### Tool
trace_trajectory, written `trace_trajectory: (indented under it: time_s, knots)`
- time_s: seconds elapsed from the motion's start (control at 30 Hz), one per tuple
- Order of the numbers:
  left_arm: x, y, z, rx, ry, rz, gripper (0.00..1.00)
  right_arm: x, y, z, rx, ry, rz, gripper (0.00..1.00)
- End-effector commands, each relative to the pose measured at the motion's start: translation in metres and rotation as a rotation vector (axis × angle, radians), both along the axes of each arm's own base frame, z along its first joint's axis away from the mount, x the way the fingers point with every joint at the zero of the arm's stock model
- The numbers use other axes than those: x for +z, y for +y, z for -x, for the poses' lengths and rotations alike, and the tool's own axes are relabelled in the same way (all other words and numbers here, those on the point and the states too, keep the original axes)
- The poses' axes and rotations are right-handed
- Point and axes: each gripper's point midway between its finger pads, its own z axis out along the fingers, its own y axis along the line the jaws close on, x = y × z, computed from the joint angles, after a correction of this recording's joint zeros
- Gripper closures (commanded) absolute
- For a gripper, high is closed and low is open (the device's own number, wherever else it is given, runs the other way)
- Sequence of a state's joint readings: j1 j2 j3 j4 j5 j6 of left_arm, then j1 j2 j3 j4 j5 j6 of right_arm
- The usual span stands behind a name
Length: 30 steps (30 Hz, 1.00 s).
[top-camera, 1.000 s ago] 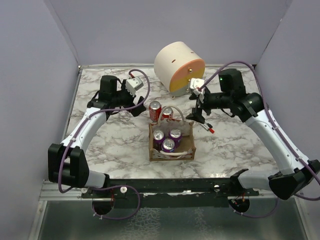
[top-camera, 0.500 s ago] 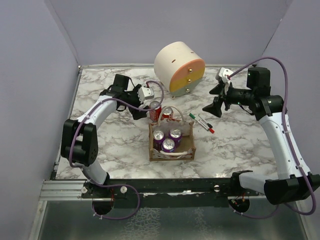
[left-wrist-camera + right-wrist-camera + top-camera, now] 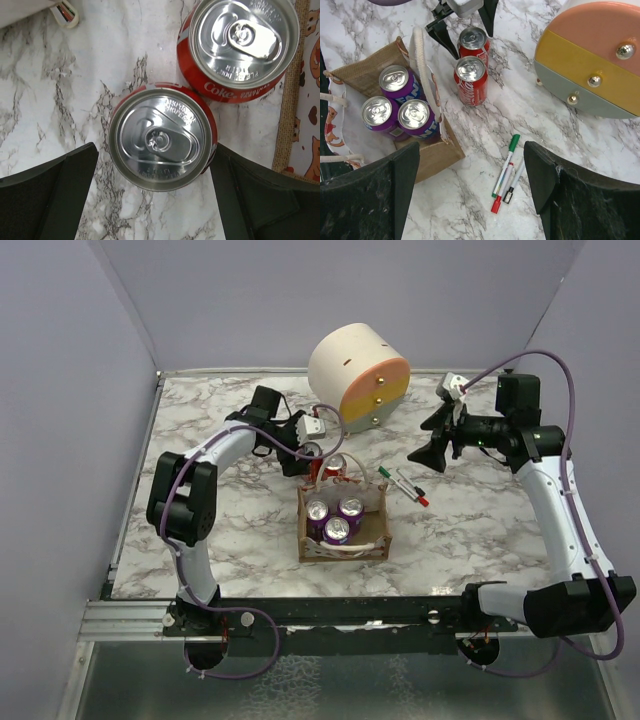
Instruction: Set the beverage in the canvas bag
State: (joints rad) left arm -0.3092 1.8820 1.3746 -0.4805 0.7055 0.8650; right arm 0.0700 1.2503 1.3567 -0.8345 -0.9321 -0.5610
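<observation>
Two red cola cans stand on the marble just behind the canvas bag (image 3: 372,530). In the left wrist view the nearer can (image 3: 162,136) sits upright between the open fingers of my left gripper (image 3: 154,167), and neither finger clamps it. The second red can (image 3: 237,46) stands beside it, against the bag's woven edge (image 3: 292,100). From above, my left gripper (image 3: 303,453) hides most of that nearer can. Three purple cans (image 3: 395,82) stand upright inside the tan bag (image 3: 437,152). My right gripper (image 3: 428,440) hangs open and empty to the right, above the table.
A big cream-and-orange round drawer box (image 3: 360,375) stands at the back centre. Loose markers (image 3: 507,170) lie on the marble right of the bag. The bag's white looped handles (image 3: 422,65) stand up along its sides. Grey walls enclose the table.
My left arm has swung right and brought its open gripper down around the nearer red can. My right arm pulled back to the right, then held still.
</observation>
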Motion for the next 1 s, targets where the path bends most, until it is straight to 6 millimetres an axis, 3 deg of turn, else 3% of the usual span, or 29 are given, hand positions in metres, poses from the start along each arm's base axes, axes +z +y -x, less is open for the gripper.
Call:
trace_trajectory:
  time_s: [0.0,0.33,0.5,0.8,0.97]
  knots:
    - [0.018,-0.02,-0.008,-0.042,-0.019,0.089,0.08,-0.001,0.002,0.0,0.018,-0.001,-0.026,0.16]
    - [0.037,-0.028,-0.002,-0.073,-0.016,0.138,0.24,-0.008,0.003,-0.002,0.026,0.016,-0.032,0.16]
    - [0.036,-0.031,0.005,-0.099,0.006,0.15,0.31,-0.008,0.002,0.0,0.021,0.014,-0.031,0.16]
    - [0.036,-0.036,-0.003,-0.071,-0.003,0.161,0.16,-0.008,0.0,0.004,0.014,0.008,-0.033,0.16]
    - [0.037,-0.038,-0.005,-0.065,-0.009,0.166,0.18,-0.008,-0.001,0.005,0.013,0.008,-0.037,0.16]
